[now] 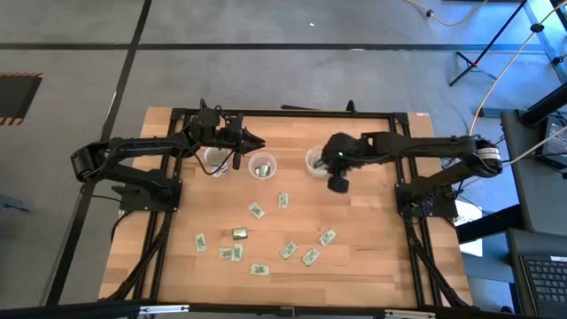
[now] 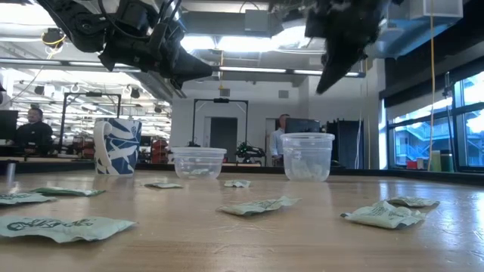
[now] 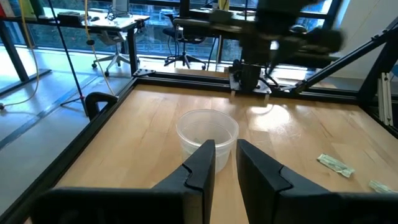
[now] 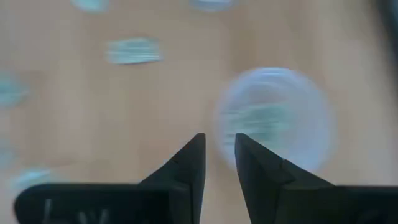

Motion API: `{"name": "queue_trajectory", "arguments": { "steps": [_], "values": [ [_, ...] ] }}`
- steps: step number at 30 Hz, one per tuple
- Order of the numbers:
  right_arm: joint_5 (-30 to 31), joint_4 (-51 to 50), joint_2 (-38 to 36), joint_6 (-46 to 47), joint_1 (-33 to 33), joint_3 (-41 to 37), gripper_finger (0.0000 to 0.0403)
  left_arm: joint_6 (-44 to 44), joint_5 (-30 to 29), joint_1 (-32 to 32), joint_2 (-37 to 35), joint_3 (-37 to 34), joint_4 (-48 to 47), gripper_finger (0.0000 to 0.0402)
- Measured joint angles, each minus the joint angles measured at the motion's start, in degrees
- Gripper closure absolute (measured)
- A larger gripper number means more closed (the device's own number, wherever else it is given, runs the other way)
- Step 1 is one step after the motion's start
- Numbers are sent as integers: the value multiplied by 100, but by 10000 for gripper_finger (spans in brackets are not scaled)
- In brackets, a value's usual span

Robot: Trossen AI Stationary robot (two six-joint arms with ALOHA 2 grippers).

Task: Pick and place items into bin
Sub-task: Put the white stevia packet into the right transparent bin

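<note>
The packets [image 1: 256, 211] lie scattered flat on the wooden table [image 1: 372, 257], in front of the cups and the right gripper [image 1: 337, 184] and well apart from it. Most are pale green and white; one olive-gold packet [image 1: 239, 233] lies among them. In the low view the nearest packets [image 2: 386, 215] rest flat on the table in front of the containers.

Two clear plastic cups and a mug stand in a row. The right cup [image 1: 316, 161] is just beside the right gripper, touching nothing; pale packets show inside it in the low view [image 2: 306, 156] and in the right wrist view [image 4: 273, 118]. The middle cup [image 1: 261, 166] stands between the two grippers and also shows pale contents. The mug sits under the left arm; its contents cannot be told. The blue-and-white mug [image 2: 117, 146] shows in the low view and the high view.

Right gripper: raised above the table beside the right cup, fingers [image 4: 186, 163] parted by a narrow gap, nothing between them.

Left gripper [image 1: 250, 140]: raised near the middle cup, with the right cup showing ahead of it in the left wrist view [image 3: 207, 131]; fingers [image 3: 200, 165] slightly apart, gripping nothing.
</note>
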Motion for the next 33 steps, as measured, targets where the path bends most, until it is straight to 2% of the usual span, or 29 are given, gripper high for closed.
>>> {"name": "queue_trajectory", "arguments": {
  "steps": [3,10,19,25,33],
  "values": [
    [-393,-202,-69,27,447,0,312,1,0,-1,1,0,0,341],
    [-407,197,-36,486,1381,-512,312,1,0,-2,0,0,-20,341],
    [-412,2422,147,152,2314,-1554,312,2,0,0,1,0,-35,341],
    [-408,3406,609,120,2671,-1749,312,239,-1,8,0,2,-76,341],
    [-408,3237,1227,4,2984,-1720,312,496,-17,5,-1,2,-79,341]
  ]
}}
